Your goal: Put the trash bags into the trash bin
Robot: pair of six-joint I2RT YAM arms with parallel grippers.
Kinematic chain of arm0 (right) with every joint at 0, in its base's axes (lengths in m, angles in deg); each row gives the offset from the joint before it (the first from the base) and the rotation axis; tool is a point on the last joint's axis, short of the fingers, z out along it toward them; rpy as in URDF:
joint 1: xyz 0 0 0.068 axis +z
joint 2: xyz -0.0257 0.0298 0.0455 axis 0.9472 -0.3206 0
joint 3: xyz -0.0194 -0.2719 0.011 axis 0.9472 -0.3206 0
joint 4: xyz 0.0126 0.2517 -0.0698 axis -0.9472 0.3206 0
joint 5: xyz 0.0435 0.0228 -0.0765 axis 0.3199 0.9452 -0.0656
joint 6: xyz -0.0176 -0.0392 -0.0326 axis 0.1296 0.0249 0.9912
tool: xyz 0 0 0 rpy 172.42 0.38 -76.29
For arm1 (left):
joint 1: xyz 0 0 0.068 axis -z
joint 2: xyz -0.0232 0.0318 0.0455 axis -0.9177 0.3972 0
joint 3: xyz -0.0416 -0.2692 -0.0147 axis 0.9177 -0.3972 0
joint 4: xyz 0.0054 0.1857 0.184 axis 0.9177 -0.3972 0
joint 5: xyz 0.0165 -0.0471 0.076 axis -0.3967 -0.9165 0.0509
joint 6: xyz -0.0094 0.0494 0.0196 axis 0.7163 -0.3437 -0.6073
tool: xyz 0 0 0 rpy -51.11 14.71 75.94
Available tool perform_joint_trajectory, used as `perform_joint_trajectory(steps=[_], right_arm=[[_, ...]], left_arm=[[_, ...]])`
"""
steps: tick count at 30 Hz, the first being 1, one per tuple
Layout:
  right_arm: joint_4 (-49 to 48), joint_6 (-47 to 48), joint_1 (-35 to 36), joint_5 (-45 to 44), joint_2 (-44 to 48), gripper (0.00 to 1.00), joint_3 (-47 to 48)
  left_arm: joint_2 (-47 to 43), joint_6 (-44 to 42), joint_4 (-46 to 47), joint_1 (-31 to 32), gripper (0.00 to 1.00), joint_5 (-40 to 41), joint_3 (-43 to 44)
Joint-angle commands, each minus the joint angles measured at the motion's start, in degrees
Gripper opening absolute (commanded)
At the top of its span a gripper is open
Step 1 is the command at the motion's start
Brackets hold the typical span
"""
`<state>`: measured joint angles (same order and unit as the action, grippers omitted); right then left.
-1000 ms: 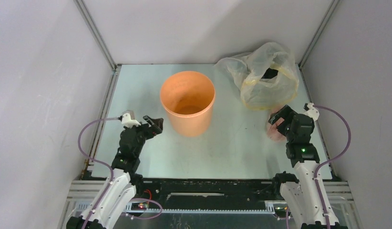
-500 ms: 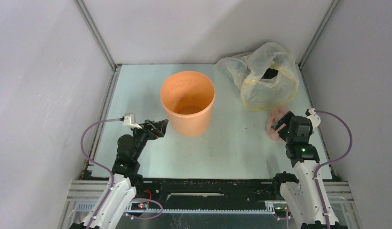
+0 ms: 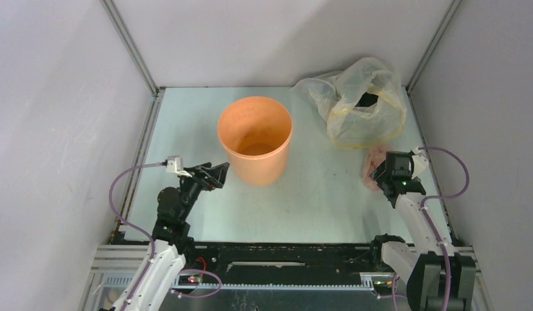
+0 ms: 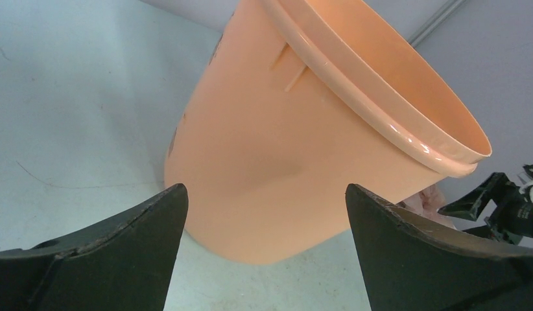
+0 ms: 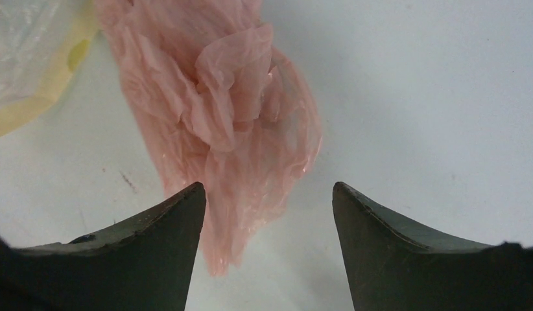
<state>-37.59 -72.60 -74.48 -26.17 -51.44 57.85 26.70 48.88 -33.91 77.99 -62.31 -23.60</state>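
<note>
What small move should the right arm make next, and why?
Probably close the right gripper on the pink bag: its crumpled end lies on the table between the open jaws, not yet gripped, and the orange bin holds no bag.

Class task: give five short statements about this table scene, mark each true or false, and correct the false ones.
1. The pink bag lies on the table, outside the orange bin. True.
2. The bin has a lid on. False: its top is open.
3. The right gripper is at the pink bag, jaws open. True.
4. The left gripper grips the bin. False: its jaws are open, holding nothing.
5. The yellowish bag sits in the bin. False: it lies on the table, far right.
</note>
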Motion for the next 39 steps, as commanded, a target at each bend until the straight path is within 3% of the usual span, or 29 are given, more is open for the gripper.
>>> perform_joint_trajectory(steps=[1,5,7,10,11,16,24,30,34,39], right_arm=[[-6.40,0.13,-0.66,-1.03,-6.63,0.72,4.42],[-7.54,1.57,-0.80,-1.10,-13.12,0.55,8.18],[-7.69,1.60,-0.78,-1.97,-15.24,0.52,9.55],[-7.48,3.12,-0.77,-0.46,-16.92,0.06,11.40],[-7.07,3.75,-0.73,0.64,-17.00,0.00,11.95],[-5.30,7.06,2.68,4.23,-13.03,0.00,12.43],[-6.55,9.95,12.38,32.62,-2.99,0.00,12.48],[-10.04,6.13,18.45,44.76,2.63,0.00,12.98],[-11.60,3.66,20.78,49.63,4.48,0.00,13.49],[-11.88,3.52,25.29,49.45,6.36,0.00,13.51]], left_arm=[[0.32,-0.69,2.52,0.31,0.99,-1.54,-0.13],[0.46,-0.62,2.58,0.34,0.99,-1.44,-0.22],[0.56,-0.56,2.69,0.32,0.99,-1.52,-0.22],[0.84,-0.43,3.03,0.29,0.99,-1.73,-0.22],[0.96,-0.35,3.05,0.29,0.99,-1.86,-0.22],[1.32,0.13,3.86,0.29,0.98,-2.80,-0.22],[2.06,0.92,7.31,0.91,0.98,-7.32,-0.39],[3.51,0.04,9.30,3.19,0.97,-9.18,-0.11],[3.02,-1.13,9.35,6.63,0.96,-10.03,0.39],[0.72,-1.47,9.73,13.00,0.95,-7.69,0.11]])
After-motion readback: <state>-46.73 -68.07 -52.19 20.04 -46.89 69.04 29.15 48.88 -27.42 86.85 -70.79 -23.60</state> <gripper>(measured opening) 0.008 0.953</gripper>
